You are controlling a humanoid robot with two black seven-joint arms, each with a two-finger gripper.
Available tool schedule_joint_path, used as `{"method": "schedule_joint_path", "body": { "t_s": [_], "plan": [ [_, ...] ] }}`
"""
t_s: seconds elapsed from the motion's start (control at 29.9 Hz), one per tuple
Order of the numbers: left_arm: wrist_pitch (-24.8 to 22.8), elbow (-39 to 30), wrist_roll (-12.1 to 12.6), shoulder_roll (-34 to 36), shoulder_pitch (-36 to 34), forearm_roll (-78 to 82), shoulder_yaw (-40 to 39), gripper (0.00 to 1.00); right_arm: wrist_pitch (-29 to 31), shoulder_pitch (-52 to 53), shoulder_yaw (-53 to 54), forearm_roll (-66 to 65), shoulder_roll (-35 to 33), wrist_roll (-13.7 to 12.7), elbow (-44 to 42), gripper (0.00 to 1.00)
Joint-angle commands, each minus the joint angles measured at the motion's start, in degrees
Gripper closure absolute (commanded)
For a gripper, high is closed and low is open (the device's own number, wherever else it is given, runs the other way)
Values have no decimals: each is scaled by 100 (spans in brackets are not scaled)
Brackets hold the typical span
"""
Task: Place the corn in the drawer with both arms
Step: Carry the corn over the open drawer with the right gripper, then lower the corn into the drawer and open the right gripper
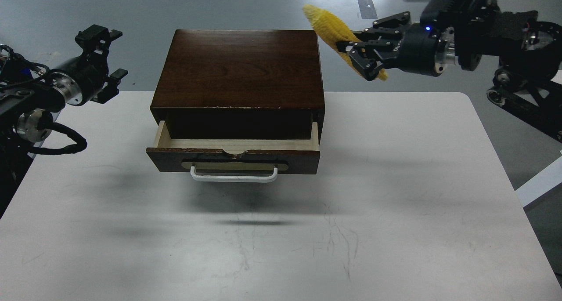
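Corn [330, 31] sits clamped in my right gripper [365, 55], held in the air just beside the box's upper right corner and above the table's far edge. It is bright yellow, ribbed with kernel rows, tilted with one end up-left and the other poking out below the fingers. My left gripper [106, 60] hangs spread apart with nothing in it, left of the box. The drawer [232, 154] stands partly pulled out, pale wood inside, white handle [234, 175] in front.
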Motion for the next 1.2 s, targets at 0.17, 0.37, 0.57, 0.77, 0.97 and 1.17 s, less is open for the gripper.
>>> {"method": "schedule_joint_path", "body": {
  "t_s": [0.17,0.37,0.57,0.77,0.97,1.17],
  "plan": [
    [-2,-3,-10,39,-7,-1,-3,2,-377,262,-514,-1045,1167,361,28,100],
    [-2,-3,-45,109,2,-1,6,2,-377,263,-523,-1063,1475,352,-33,100],
    [-2,-12,-106,179,2,-10,6,2,-386,245,-681,-1063,1686,343,-314,100],
    [-11,-12,-124,241,11,-10,15,2,-404,166,-717,-1037,1836,343,-587,66],
    [-29,-12,-133,311,11,-10,6,2,-456,43,-682,-966,2047,291,-649,10],
    [-169,-38,-142,408,2,-28,-3,2,-614,34,-629,-931,2065,133,-675,2]
  ]
}}
